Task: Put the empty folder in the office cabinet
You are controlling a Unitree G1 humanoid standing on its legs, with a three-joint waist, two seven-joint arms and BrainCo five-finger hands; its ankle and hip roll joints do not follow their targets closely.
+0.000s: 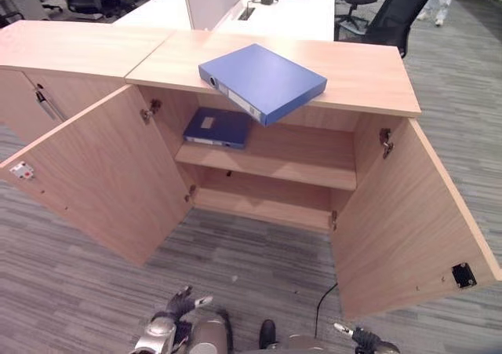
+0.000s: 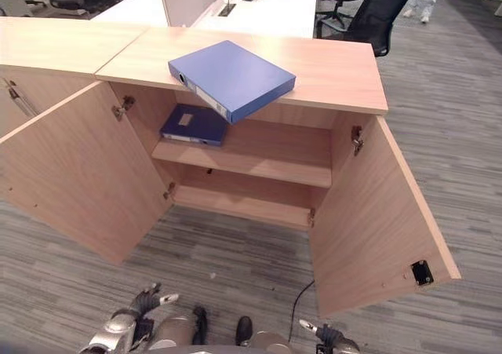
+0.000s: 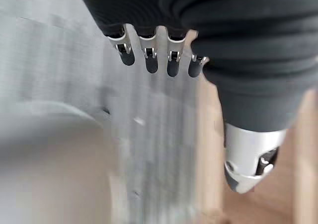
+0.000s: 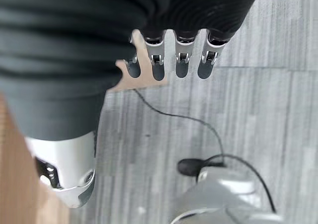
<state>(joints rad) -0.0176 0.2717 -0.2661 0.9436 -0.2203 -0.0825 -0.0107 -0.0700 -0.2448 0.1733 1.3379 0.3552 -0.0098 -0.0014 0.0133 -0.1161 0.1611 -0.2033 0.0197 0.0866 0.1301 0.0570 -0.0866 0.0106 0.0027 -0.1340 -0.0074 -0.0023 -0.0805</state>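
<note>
A blue folder [image 1: 263,81] lies flat on top of the wooden office cabinet [image 1: 369,75], its near corner jutting over the front edge. Both cabinet doors stand wide open. A second, darker blue folder [image 1: 218,127] lies on the upper shelf [image 1: 298,162] at its left end. My left hand [image 1: 179,308] hangs low at the bottom of the view over the carpet, fingers relaxed and holding nothing. My right hand [image 1: 362,337] hangs low at the bottom right, likewise open and empty. Both hands are far below and in front of the folder.
The left door [image 1: 102,173] and right door [image 1: 412,213] swing out toward me on either side. The lower shelf [image 1: 263,201] is bare. A neighbouring cabinet [image 1: 47,63] adjoins on the left. Desks and a black office chair [image 1: 388,16] stand behind. Grey carpet lies in front.
</note>
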